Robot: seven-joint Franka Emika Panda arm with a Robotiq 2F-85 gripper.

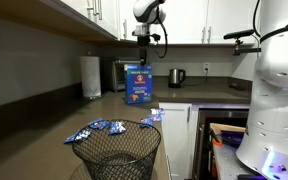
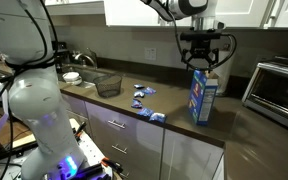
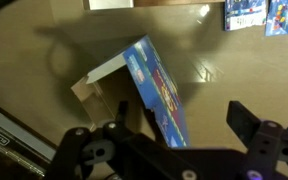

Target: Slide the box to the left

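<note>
Hovering over box (image 2: pixel 202 98) | fingers (image 3: pixel 256 132) spread | box upright on counter (image 2: pixel 170 102)

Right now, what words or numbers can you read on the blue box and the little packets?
No text on them is clear enough to quote.
On the blue box: pale lettering near the top of its front, too blurred to read.
On the same box in the wrist view: colourful print, too blurred to read.
On the little packets: print too small to read.
</note>
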